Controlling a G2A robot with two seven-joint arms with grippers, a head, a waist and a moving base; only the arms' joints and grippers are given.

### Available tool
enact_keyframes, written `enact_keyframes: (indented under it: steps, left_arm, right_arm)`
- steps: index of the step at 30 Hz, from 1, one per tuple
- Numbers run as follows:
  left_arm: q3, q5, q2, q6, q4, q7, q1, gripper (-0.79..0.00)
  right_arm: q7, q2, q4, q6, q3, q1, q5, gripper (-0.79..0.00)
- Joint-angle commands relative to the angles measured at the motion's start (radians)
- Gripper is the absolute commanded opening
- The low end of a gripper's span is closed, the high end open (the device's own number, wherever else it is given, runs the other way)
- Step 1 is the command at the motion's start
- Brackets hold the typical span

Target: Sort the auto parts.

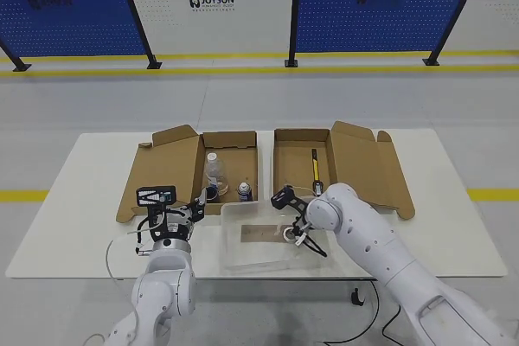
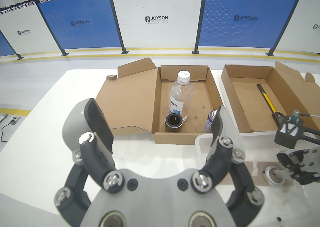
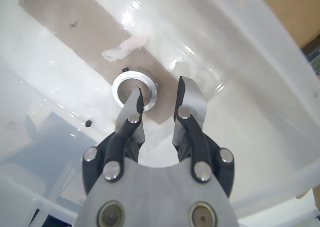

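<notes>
A silver metal ring [image 3: 135,91] lies on the floor of a clear plastic bin [image 1: 229,244] at the table's front middle. My right gripper [image 3: 160,85] is down inside the bin, open. One fingertip [image 3: 138,95] sits in the ring's hole and the other stands outside the ring's rim. The left wrist view shows the ring [image 2: 273,175] under that gripper [image 2: 292,160]. My left gripper [image 2: 155,107] hangs open and empty over the table, in front of the left cardboard box [image 2: 185,135], to the left of the bin.
The left box [image 1: 233,147] holds a clear bottle [image 2: 181,97], a black cylinder [image 2: 173,122] and a spray can [image 2: 210,120]. The right box [image 1: 294,164] holds a yellow and black tool [image 1: 316,169]. A small black bit [image 3: 88,123] lies in the bin.
</notes>
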Motion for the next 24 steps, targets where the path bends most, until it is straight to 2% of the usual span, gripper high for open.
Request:
enact_keyframes:
  steps: [1, 11, 12, 17, 18, 24]
  left_arm:
    - [0.000, 0.000, 0.000, 0.000, 0.000, 0.000, 0.000, 0.000]
    - [0.000, 0.000, 0.000, 0.000, 0.000, 0.000, 0.000, 0.000]
    - [0.000, 0.000, 0.000, 0.000, 0.000, 0.000, 0.000, 0.000]
    - [0.000, 0.000, 0.000, 0.000, 0.000, 0.000, 0.000, 0.000]
    - [0.000, 0.000, 0.000, 0.000, 0.000, 0.000, 0.000, 0.000]
    - [0.000, 0.000, 0.000, 0.000, 0.000, 0.000, 0.000, 0.000]
  right_arm:
    - [-0.005, -0.004, 0.011, -0.004, -0.004, 0.003, -0.001, -0.505]
    - [-0.010, -0.025, 0.061, -0.028, -0.025, 0.027, 0.009, -0.566]
    - [-0.008, -0.027, 0.066, -0.029, -0.027, 0.029, 0.010, -0.585]
    - [-0.012, -0.036, 0.085, -0.036, -0.033, 0.034, 0.014, -0.773]
    - [-0.011, -0.037, 0.087, -0.036, -0.034, 0.034, 0.016, -0.785]
    - [-0.018, -0.039, 0.076, -0.039, -0.027, 0.030, 0.019, -0.785]
